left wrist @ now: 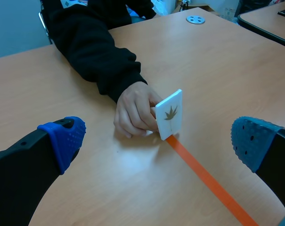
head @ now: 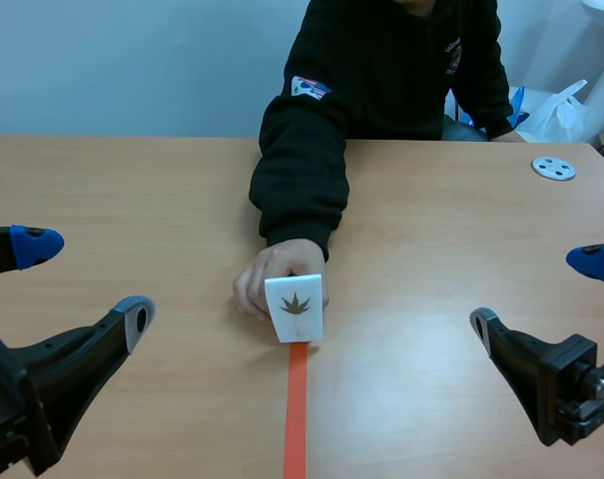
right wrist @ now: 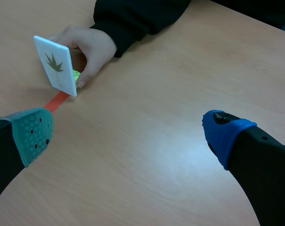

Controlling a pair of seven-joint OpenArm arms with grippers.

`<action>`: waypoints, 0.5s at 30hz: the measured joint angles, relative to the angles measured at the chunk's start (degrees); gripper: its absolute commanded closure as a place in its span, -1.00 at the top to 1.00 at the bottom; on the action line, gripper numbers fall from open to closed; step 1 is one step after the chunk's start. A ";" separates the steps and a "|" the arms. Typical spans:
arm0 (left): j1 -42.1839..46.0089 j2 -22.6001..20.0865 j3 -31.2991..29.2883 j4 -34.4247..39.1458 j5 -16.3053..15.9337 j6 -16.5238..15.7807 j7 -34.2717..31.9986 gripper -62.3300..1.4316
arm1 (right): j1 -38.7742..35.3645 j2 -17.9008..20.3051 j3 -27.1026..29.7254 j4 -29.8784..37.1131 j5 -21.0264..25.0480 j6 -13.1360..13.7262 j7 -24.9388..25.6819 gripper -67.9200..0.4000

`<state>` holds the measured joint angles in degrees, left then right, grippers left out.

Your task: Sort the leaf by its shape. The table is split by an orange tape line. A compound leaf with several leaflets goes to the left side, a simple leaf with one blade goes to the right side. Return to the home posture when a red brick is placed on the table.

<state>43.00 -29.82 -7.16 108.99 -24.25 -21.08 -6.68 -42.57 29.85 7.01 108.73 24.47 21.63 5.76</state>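
Though half hidden behind the leaf card (head: 295, 307), a hand (head: 257, 279), a yellow-green bit (right wrist: 76, 75); left gripper (head: 87, 279), right gripper (head: 536, 291) agape, empty.

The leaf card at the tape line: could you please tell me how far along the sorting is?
Nothing looks sorted yet. A person's hand holds the leaf card upright at the end of the orange tape line. The left pincer and right pincer are open, away from it. Grasping and placing remain.

White card (head: 295, 308) showing a brown leaf stands nearly upright at the orange tape line (head: 297, 414).
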 measured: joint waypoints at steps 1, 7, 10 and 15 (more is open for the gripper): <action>0.00 0.00 0.00 0.00 0.00 0.00 0.00 1.00 | 0.00 0.00 0.00 0.00 0.00 0.00 0.00 1.00; 0.00 0.00 0.00 0.00 0.00 0.00 0.00 1.00 | 0.00 0.00 0.00 0.00 0.00 0.00 0.00 1.00; 0.00 0.00 0.00 0.00 -0.02 0.00 1.20 1.00 | 0.00 0.00 0.00 0.00 0.00 0.00 0.00 1.00; 0.00 0.00 0.00 0.00 0.00 -1.55 3.26 1.00 | 0.00 0.00 0.00 0.00 0.00 0.00 -0.02 1.00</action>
<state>43.00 -29.82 -7.16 108.99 -24.25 -22.63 -3.42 -42.57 29.85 7.01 108.73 24.47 21.63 5.74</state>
